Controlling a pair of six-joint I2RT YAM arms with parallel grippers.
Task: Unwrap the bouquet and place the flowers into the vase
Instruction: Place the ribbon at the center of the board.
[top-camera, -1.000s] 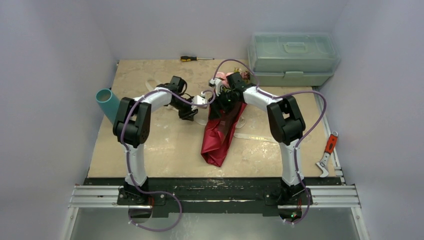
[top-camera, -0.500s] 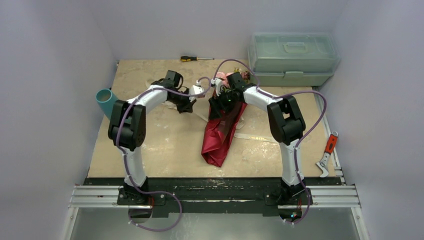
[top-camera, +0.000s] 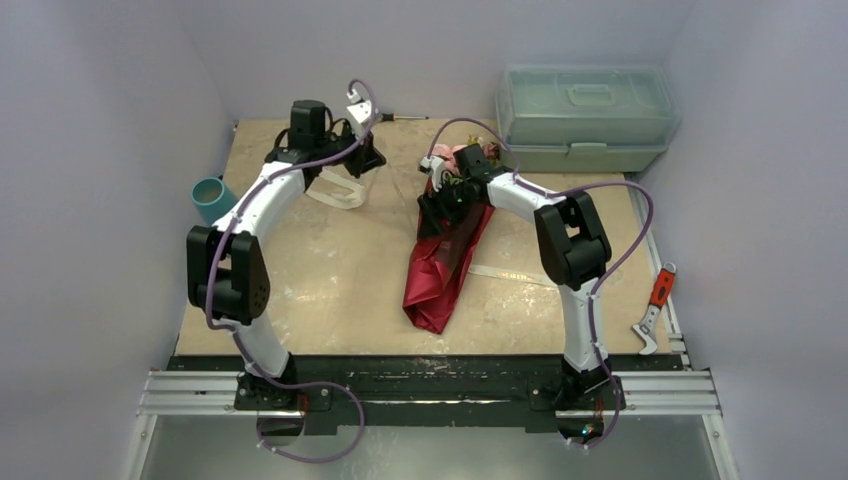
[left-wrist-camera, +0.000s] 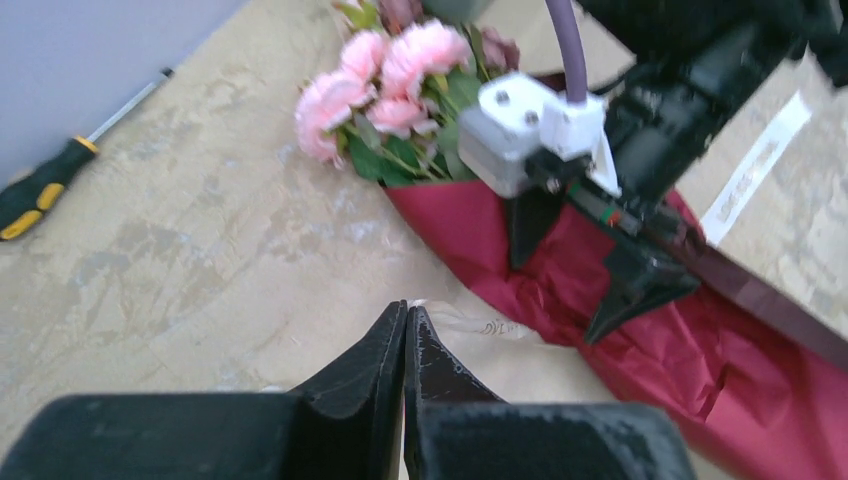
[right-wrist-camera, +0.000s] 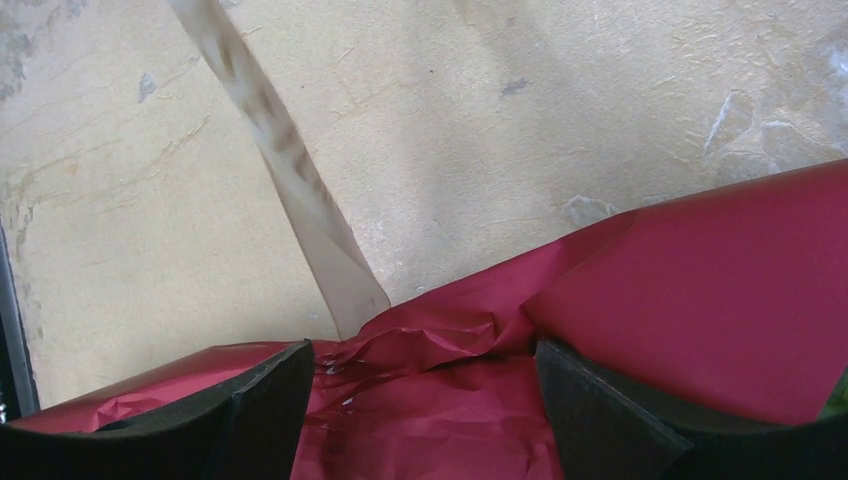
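Bouquet (top-camera: 435, 285): under my right pincer (right-wrist-camera: 422, 352), which gapes over the maroon paper (right-wrist-camera: 690, 300).
Left pincer (left-wrist-camera: 405, 308): closed, pinching the cream ribbon (top-camera: 338, 193).
Remaining: I judge the flowers (left-wrist-camera: 385, 85) need unwrapping; vase (top-camera: 212, 198) waits left.

- A robotics lab test cell, not a home or a shop.
- Plain pale lavender walls (top-camera: 100, 120) close in the bench at 9, 12 and 3 o'clock, like a booth.
- The worktop is a bare, scuffed beige board (top-camera: 330, 270).
- At 6 o'clock an aluminium rail (top-camera: 430, 392) runs along the near edge, and the left arm (top-camera: 262, 200) and right arm (top-camera: 565, 240) are bolted to it.
- Purple cables (top-camera: 640, 220) loop loosely along both arms.
- Workshop gear lies around the edges: a pale green translucent toolbox (top-camera: 585, 115) at 1 o'clock, a black-and-yellow screwdriver (top-camera: 392, 117) at 12 o'clock, and a red-handled hand tool (top-camera: 655, 305) at 4 o'clock.
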